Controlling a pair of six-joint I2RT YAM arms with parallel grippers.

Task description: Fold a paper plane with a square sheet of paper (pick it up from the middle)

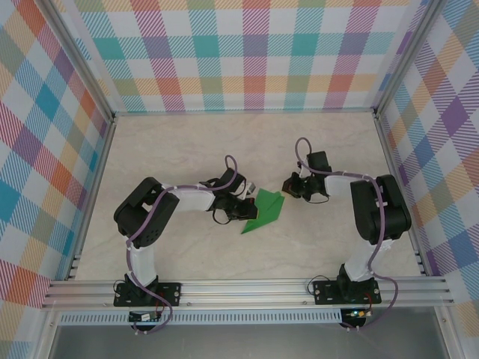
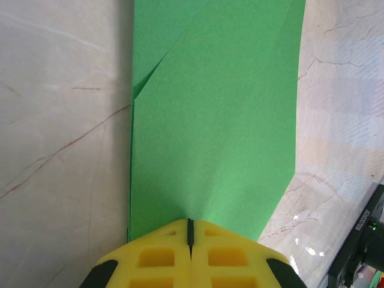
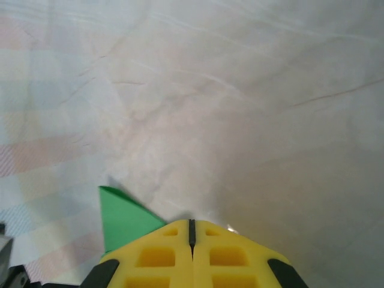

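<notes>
Your left gripper [image 1: 243, 210] is closed, its two yellow fingers [image 2: 157, 259] pressed together with only a thin dark seam between them. In the left wrist view the closed tips [image 2: 189, 223] sit right at the near edge of the green paper [image 2: 222, 120], and the sheet spreads away from them across the pale marbled table [image 2: 60, 150]. You cannot tell from that view whether the tips pinch the edge or merely rest on it. A folded flap shows on the paper's far left part, where one slanting layer lies over another.

From above, the green paper [image 1: 266, 211] is a pointed, kite-like shape. The left gripper touches its left side and the right gripper [image 1: 289, 187] stands just off its upper right end.

Your right gripper is closed too, fingers flush together. In the right wrist view a small green corner of the paper [image 3: 123, 217] pokes out just left of the closed tips [image 3: 191, 223]. Bare table [image 3: 252, 120] stretches ahead of it.
</notes>
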